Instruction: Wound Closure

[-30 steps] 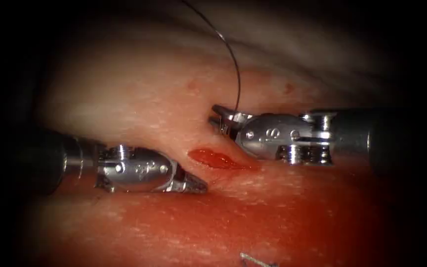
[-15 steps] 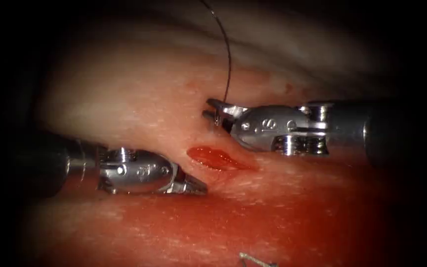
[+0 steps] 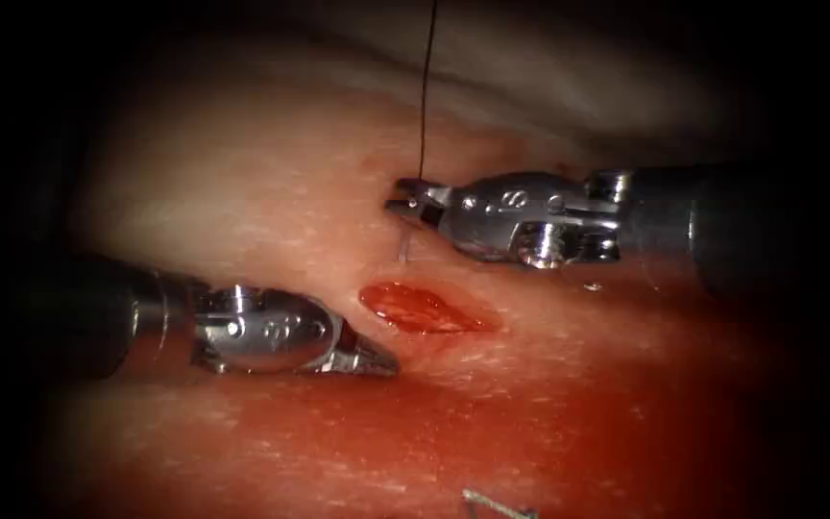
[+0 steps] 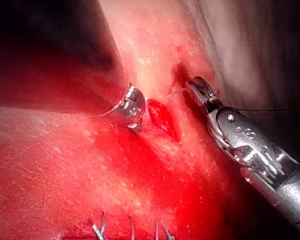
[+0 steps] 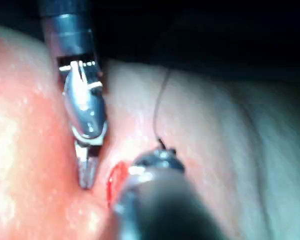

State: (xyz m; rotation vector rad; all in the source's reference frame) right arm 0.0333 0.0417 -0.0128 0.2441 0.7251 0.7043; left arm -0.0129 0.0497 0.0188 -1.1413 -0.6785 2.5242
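Left tool (image 3: 381, 363) at lower left of the endoscope view, jaws pressed together, empty, tip resting on tissue (image 3: 242, 192) just left of the cut (image 3: 425, 309). Red fluid fills the cut. Above it, right tool (image 3: 405, 204) pinches the thread (image 3: 425, 96), which runs straight to the top edge. Needle's position cannot be made out. Cut thread ends (image 3: 492, 505) at bottom edge.
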